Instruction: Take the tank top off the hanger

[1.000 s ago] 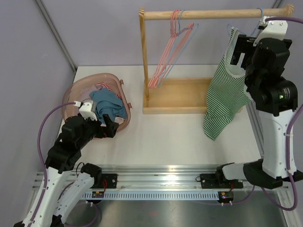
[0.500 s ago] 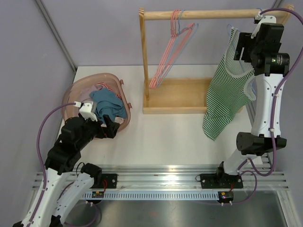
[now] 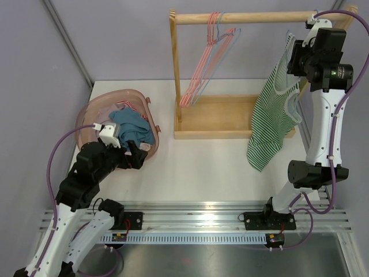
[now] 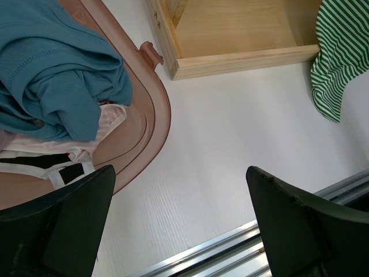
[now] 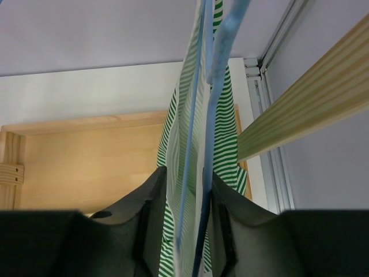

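A green-and-white striped tank top hangs on a light blue hanger from the right end of the wooden rail. My right gripper is up at the garment's shoulder. In the right wrist view its fingers are closing on the striped fabric and the blue hanger wires from both sides, not yet shut on them. My left gripper hovers low beside the basket, open and holding nothing. The tank top's hem shows in the left wrist view.
A pink basket with a teal garment and other clothes sits at the left. The rack's wooden base tray lies under the rail. Several spare hangers hang near the rail's left post. A metal rail runs along the near edge.
My right arm moved down and sideways, and its jaws narrowed onto the tank top's shoulder and hanger. The top of the garment shifted slightly right. The left arm stayed put.
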